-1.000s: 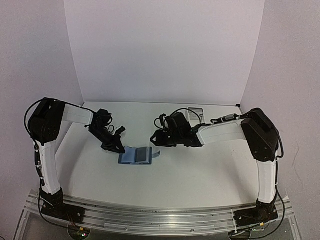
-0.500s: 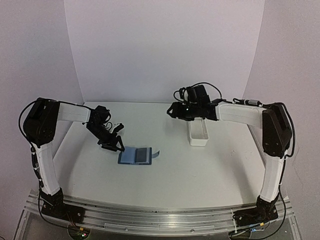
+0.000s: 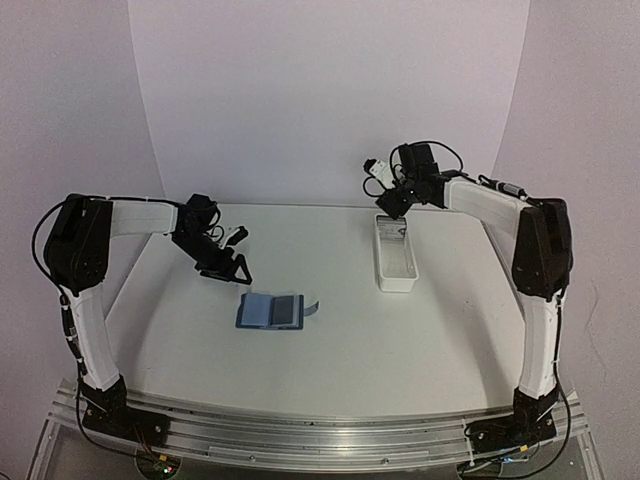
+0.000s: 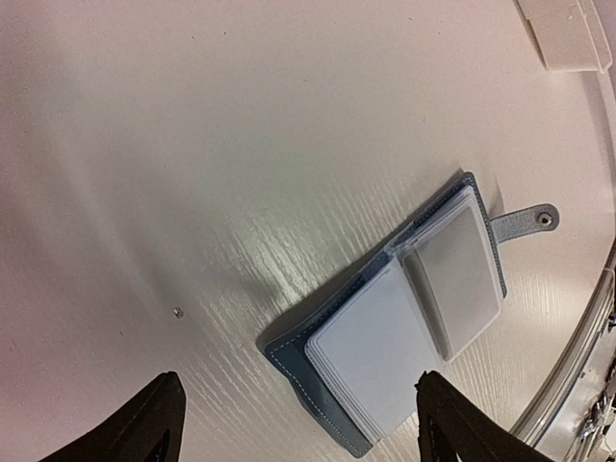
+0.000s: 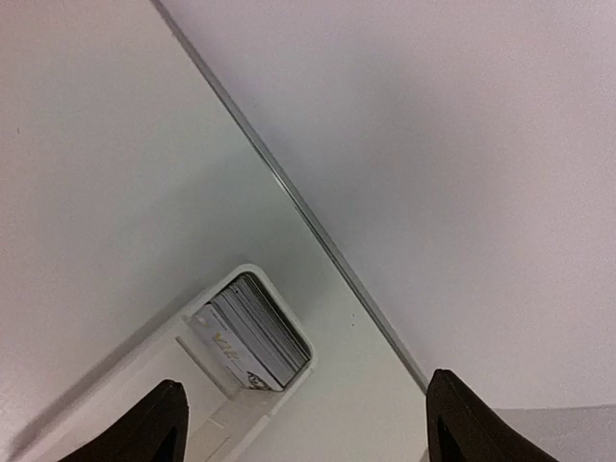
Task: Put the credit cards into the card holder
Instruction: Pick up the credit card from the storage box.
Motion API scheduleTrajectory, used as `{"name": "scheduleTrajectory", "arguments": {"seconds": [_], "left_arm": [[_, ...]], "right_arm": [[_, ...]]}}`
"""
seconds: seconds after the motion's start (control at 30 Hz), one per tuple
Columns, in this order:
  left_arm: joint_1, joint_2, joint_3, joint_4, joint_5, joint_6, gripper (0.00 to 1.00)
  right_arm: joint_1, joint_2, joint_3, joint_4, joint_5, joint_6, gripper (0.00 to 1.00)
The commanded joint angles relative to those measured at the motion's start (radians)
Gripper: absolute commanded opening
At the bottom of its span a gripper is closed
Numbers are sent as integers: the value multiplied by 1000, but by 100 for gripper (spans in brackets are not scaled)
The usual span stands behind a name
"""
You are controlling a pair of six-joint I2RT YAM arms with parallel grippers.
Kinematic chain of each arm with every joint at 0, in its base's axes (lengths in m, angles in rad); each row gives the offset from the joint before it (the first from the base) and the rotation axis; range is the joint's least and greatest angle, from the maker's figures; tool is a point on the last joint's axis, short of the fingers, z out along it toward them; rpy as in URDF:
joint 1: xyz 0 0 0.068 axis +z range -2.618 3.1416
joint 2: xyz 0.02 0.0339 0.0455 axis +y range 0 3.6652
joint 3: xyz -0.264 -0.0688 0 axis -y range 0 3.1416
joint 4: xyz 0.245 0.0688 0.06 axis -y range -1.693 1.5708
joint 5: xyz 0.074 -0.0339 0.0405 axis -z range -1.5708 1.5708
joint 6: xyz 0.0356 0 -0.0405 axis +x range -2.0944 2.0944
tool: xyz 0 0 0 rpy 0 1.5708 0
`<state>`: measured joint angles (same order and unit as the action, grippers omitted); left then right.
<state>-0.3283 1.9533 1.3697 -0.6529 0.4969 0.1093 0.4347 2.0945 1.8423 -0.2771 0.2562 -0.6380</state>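
Cards (image 5: 254, 333) stand stacked in the tray (image 3: 398, 272); the right gripper (image 5: 303, 423), spread and empty, must drop and pinch one. Left gripper (image 4: 303, 423), also spread and empty, hovers by the open holder (image 4: 404, 327).

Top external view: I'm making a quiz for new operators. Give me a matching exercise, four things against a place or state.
1 card holder
2 credit cards
3 left gripper
4 right gripper

A stacked at the white tray's far end
B open, above the tray's far end
C lying open on the table
D open, left of the card holder

Pairs: 1-C; 2-A; 3-D; 4-B
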Motion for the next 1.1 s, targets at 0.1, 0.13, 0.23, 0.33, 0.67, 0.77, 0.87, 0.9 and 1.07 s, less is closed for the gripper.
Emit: {"name": "scheduleTrajectory", "arguments": {"seconds": [0.1,0.13,0.23,0.33,0.67,0.77,0.87,0.9,1.07], "left_arm": [[28,-28,-7,5,15,42,80],[31,-27,-10,11,18,43,80],[38,-15,-4,12,47,42,80],[48,-1,9,14,63,39,81],[81,31,42,15,84,47,87],[84,43,52,10,85,46,87],[85,48,61,10,82,46,87],[86,52,64,10,81,47,87],[85,58,68,8,90,33,87]], "right_arm": [[-51,159,73,56,-1,-726,83],[-50,169,77,74,2,-755,84],[-50,216,97,81,5,-796,86],[-51,265,88,119,44,-845,98],[-53,386,184,204,60,-894,98],[-52,402,173,263,84,-903,98],[-53,407,159,287,92,-912,98],[-53,410,151,300,96,-918,98],[-52,404,122,315,106,-928,74]]}}
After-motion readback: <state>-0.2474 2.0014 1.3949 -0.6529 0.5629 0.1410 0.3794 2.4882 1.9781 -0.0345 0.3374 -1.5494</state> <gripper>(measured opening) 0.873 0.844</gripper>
